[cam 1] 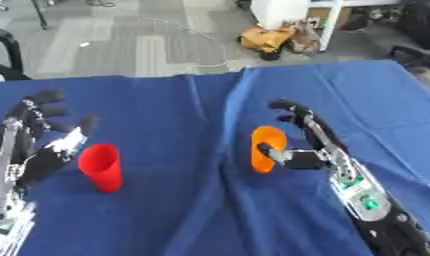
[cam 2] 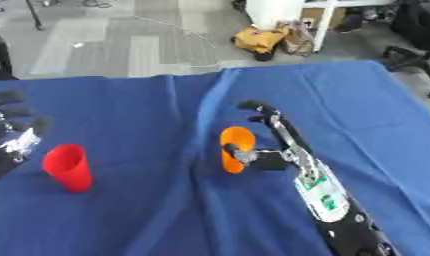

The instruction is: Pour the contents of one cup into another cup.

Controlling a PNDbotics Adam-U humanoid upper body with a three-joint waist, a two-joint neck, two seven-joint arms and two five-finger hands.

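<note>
A red cup [cam 1: 101, 167] stands upright on the blue-covered table [cam 1: 166, 105] at the left. My left hand [cam 1: 43, 155] is open just left of it, fingers pointing to the right, thumb close to the cup's rim. An orange cup [cam 1: 264, 136] sits near the middle, its mouth tipped toward the camera so the opening shows as an oval. My right hand [cam 1: 319, 156] is beside it on the right, open, with fingers stretched past the cup's far side and the thumb against its front. I cannot see what is inside either cup.
A fold in the blue cloth [cam 1: 229, 100] runs from the far edge down between the two cups. Beyond the table, a yellow bag [cam 1: 267, 39] lies on the floor by a white cabinet [cam 1: 288, 11]. A black chair [cam 2: 415, 52] stands at the far right.
</note>
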